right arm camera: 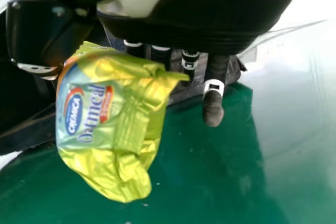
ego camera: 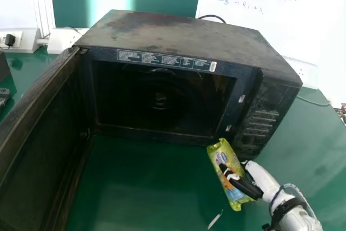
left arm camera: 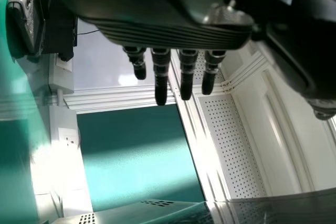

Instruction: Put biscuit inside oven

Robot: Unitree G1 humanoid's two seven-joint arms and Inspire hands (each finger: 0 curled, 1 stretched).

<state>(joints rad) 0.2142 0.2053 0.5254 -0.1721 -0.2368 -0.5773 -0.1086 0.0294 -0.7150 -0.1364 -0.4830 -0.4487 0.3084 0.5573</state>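
Presently, right hand (ego camera: 244,185) is grasping the biscuit packet (ego camera: 221,157) with its fingers before the microwave oven (ego camera: 178,32) (its door (ego camera: 40,144) stands open); left hand (left arm camera: 157,22), in left wrist view, has released fingers (left arm camera: 160,74).

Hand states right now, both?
Left hand: open, fingers straight, nothing held.
Right hand: closed on the biscuit packet.

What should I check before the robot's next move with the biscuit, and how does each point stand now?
1. Door open: ok, swung wide on the left.
2. Biscuit held: ok, pinched between the right hand's thumb and fingers.
3. Grip firm enough to carry: cannot tell.
4. Biscuit lined up with the opening: not ok, it is outside, by the oven's front right corner.
5. Oven's inside free: cannot tell, too dark.
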